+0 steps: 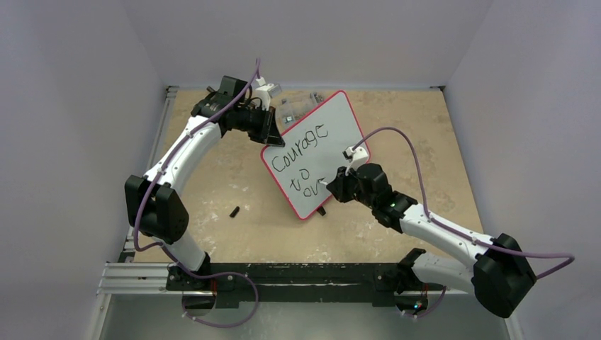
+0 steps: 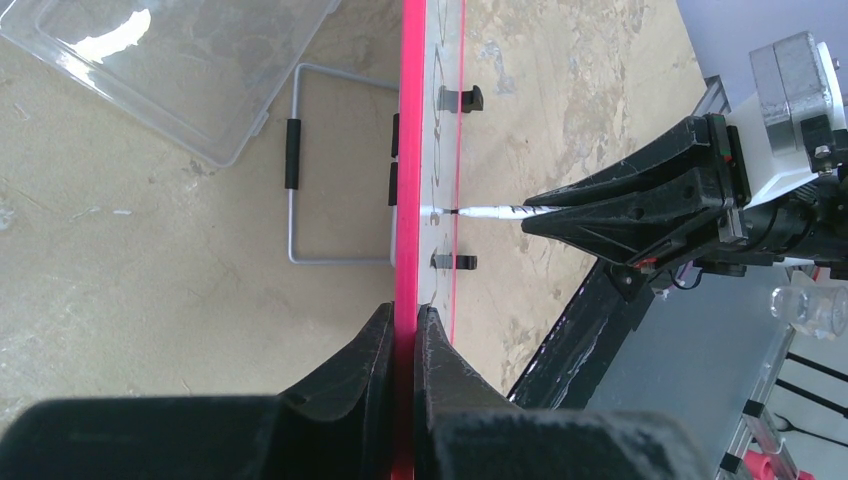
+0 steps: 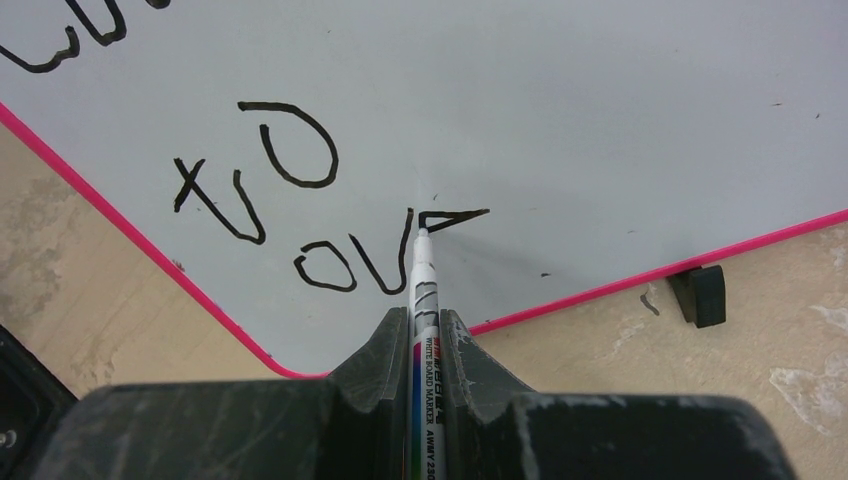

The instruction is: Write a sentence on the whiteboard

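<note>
The whiteboard [image 1: 322,152] with its red-pink frame lies tilted in the middle of the table and carries black writing, "courage", "to" and a started word. My left gripper [image 1: 271,134] is shut on its far-left frame edge; in the left wrist view the frame [image 2: 412,150] runs edge-on between the jaws [image 2: 405,318]. My right gripper [image 1: 332,184] is shut on a white whiteboard marker [image 3: 424,300]. The marker's tip touches the board [image 3: 600,120] at the last stroke. One black foot [image 3: 698,294] shows at the board's near edge.
A clear plastic box [image 2: 190,60] and a wire stand [image 2: 295,170] sit behind the board at the far side. A small black piece [image 1: 234,211] lies on the tan table left of the board. Grey walls enclose the table.
</note>
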Available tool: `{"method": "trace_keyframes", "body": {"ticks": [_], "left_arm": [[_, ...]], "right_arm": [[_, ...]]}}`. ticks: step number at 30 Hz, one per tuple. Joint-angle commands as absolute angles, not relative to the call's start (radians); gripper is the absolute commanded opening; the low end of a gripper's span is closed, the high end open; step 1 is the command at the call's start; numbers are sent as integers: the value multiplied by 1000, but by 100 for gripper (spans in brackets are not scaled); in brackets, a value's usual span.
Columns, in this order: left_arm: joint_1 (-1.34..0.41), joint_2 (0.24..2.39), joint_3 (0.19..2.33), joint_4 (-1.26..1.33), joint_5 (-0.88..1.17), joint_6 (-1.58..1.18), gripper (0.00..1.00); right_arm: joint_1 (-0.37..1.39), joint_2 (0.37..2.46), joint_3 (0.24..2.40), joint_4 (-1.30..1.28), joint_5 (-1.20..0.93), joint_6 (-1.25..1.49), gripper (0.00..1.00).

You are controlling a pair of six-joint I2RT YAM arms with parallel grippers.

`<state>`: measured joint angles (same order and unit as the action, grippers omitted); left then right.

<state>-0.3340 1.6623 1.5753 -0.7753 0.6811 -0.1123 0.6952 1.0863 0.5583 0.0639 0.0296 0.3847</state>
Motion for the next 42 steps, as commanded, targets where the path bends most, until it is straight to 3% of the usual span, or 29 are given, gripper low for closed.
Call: {"method": "trace_keyframes", "body": {"ticks": [1, 23, 42], "left_arm": [[-332, 1644, 1592, -755, 644, -96, 0], [-331, 1639, 1591, -755, 644, -95, 0], [-332, 1640, 1591, -756, 643, -94, 0]], "right_arm": [[698, 1098, 544, 44, 23, 402, 0], [698, 1097, 565, -43, 111, 450, 0], [694, 1053, 706, -110, 204, 378, 0]]}}
